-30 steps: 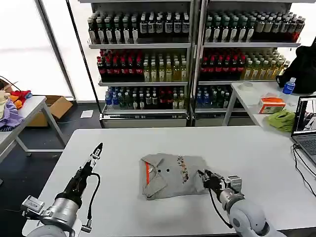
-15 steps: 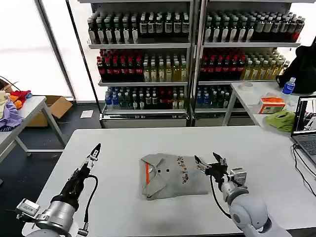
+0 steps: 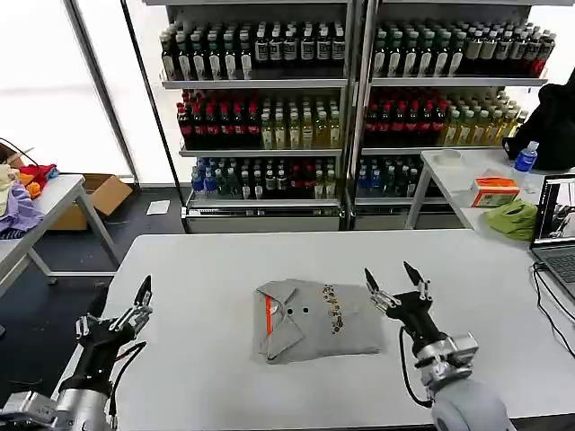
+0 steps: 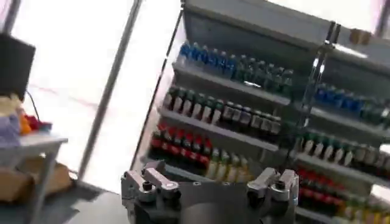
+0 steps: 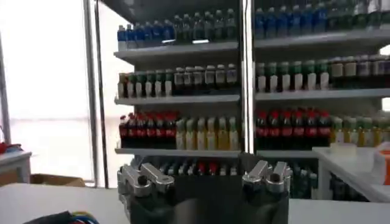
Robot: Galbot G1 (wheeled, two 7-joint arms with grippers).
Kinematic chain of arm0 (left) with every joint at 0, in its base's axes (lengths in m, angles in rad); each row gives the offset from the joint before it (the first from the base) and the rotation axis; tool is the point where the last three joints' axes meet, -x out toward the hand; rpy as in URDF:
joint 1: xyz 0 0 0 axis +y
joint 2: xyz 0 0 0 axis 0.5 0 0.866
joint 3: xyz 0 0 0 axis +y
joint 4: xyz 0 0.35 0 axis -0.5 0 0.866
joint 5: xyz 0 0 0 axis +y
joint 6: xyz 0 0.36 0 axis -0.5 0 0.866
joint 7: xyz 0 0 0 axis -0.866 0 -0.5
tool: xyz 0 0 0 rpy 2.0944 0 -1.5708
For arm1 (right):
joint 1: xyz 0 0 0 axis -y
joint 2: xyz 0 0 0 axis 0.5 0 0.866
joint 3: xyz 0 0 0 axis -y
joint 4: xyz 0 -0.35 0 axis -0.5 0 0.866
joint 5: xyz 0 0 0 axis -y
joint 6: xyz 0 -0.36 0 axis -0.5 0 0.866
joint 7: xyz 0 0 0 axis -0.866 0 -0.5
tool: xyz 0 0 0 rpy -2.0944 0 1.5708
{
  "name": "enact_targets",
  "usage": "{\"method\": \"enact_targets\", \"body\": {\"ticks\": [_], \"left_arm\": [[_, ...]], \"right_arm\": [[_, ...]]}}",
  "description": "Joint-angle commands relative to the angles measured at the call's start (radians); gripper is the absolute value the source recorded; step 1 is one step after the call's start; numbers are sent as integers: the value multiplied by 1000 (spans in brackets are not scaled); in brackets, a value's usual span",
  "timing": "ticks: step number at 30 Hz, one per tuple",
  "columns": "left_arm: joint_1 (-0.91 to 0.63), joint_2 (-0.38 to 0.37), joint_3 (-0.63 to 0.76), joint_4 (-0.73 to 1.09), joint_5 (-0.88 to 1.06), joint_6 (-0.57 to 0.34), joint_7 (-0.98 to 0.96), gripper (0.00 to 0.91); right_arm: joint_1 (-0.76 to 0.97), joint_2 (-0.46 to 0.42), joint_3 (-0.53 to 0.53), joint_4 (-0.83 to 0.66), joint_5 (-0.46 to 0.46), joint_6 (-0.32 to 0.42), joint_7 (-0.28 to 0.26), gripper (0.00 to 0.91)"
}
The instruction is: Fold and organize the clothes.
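folded light grey short-sleeved shirt with orange-lined buttoned collar [image 3: 316, 319] lying mid white table [image 3: 225, 260], right gripper [image 3: 393, 282] raised just beside its right edge, fingers spread and holding nothing, left gripper [image 3: 130, 307] over the table's left edge, also spread, empty

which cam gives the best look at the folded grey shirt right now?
Head view. The folded grey shirt lies whole on the white table, collar and chest print visible, between the left hand and the open right hand. Both wrist views point up at the drink shelves, with no shirt in frame.
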Motion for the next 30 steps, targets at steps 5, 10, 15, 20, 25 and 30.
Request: {"method": "enact_targets", "body": {"ticks": [5,10,15,20,25,30], "left_arm": [[156,2,-14,186,362,-301,122,907],[165,-19,60,161,452,-327,120,907],[177,-29,126,151,525,-352,120,907],[184,-39,167,141,583,-368,119,907],[169,-38,177,133,583,-360,116,907],[168,-38,169,130,580,-359,118,907]], "right_arm": [[-296,59,188,-15,16,242,-102,907],[-310,74,157,6,11,234,-104,907],[-315,75,138,9,-1,225,-108,907],[-311,75,130,1,1,220,-108,907],[-310,74,127,-3,5,222,-111,907],[-305,74,123,-7,2,222,-105,907]]}}
